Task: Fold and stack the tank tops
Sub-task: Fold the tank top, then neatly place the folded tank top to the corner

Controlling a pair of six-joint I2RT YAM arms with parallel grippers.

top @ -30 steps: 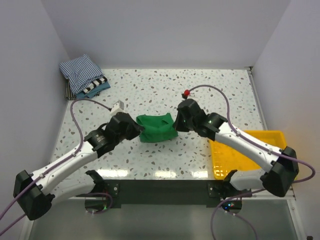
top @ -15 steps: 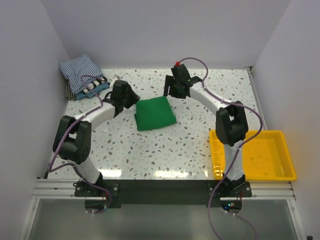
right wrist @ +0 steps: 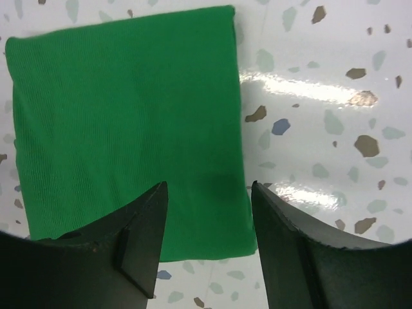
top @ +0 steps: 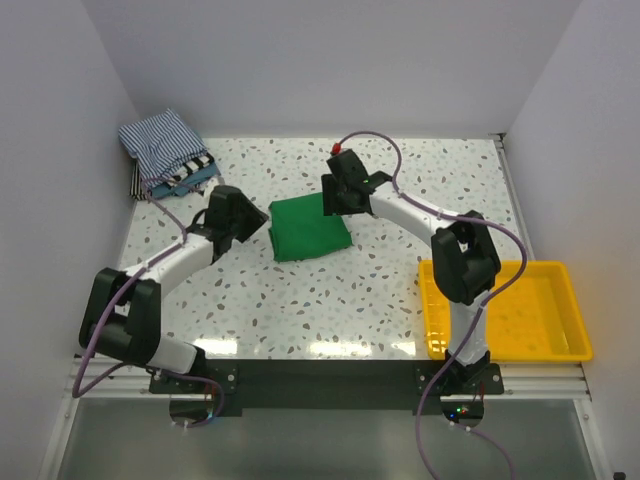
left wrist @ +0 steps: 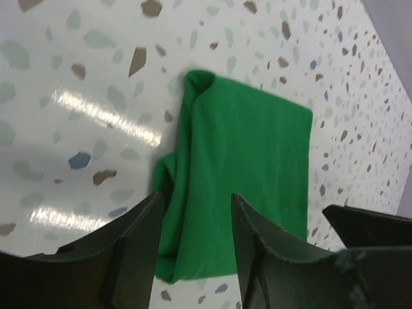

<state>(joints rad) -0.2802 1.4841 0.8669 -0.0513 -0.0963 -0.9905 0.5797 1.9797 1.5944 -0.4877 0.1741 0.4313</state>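
Note:
A plain green tank top (top: 308, 230) lies folded into a flat rectangle on the speckled table, also seen in the left wrist view (left wrist: 244, 161) and the right wrist view (right wrist: 122, 122). My left gripper (top: 260, 222) hovers at its left edge, open, with nothing between its fingers (left wrist: 196, 196). My right gripper (top: 332, 207) hovers over its far right corner, open and empty too (right wrist: 209, 188). At the back left corner sits a pile of tank tops: a blue-and-white striped one (top: 158, 143) on top, with a black-and-white striped one (top: 188, 180) and a teal edge showing underneath.
A yellow plastic tray (top: 520, 318) stands at the front right beside the right arm's base. White walls close in the table at the back and on both sides. A metal rail runs along the table's right edge (top: 512, 190).
Both grippers have opened and let go of the green tank top, which now lies flat and folded farther back. Both arms swung toward the back, then drew slightly nearer.

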